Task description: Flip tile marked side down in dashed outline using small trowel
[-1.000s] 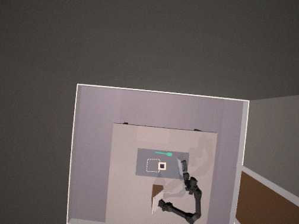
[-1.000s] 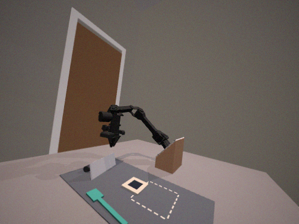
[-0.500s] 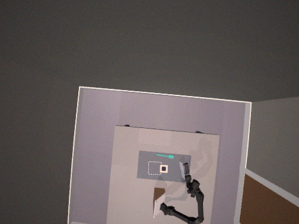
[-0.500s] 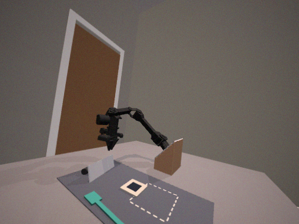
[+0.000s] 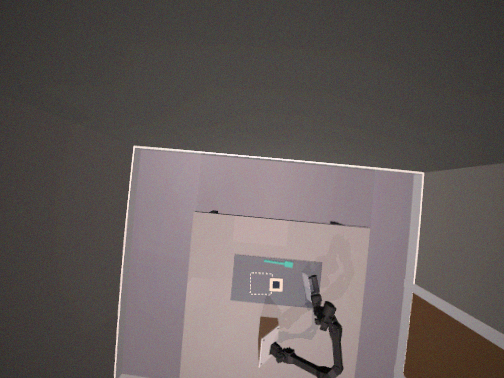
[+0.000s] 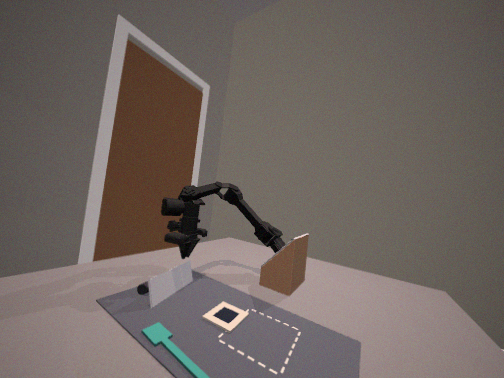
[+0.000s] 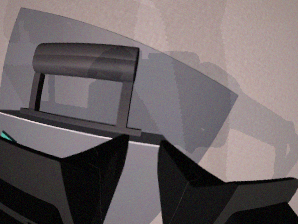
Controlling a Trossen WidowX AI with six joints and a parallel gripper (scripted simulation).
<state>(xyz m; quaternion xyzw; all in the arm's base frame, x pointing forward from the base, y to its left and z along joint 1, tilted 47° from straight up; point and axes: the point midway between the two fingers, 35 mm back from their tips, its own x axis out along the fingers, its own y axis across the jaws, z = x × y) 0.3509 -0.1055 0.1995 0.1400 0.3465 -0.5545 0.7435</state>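
The tile (image 5: 276,284) (image 6: 226,315) lies flat on the mat (image 5: 240,292) (image 6: 330,350), dark square mark up, at one side of the dashed outline (image 5: 251,273) (image 6: 299,331). A pale grey upright plate (image 5: 306,285) (image 6: 170,284) (image 7: 75,142) with a dark bar handle (image 6: 143,289) (image 7: 86,62) stands at the mat's end; it looks like the trowel. My gripper (image 6: 186,256) (image 7: 144,143) is partly open and empty. In the exterior view it hangs above the plate; in the wrist view its tips show below the handle, beside one end of the plate's edge.
A teal tool (image 5: 288,264) (image 6: 157,333) with a square head and thin shaft lies along the mat's edge; a bit of teal (image 7: 6,136) shows in the wrist view. A brown and white upright panel (image 5: 268,325) (image 6: 285,267) stands near the arm's base.
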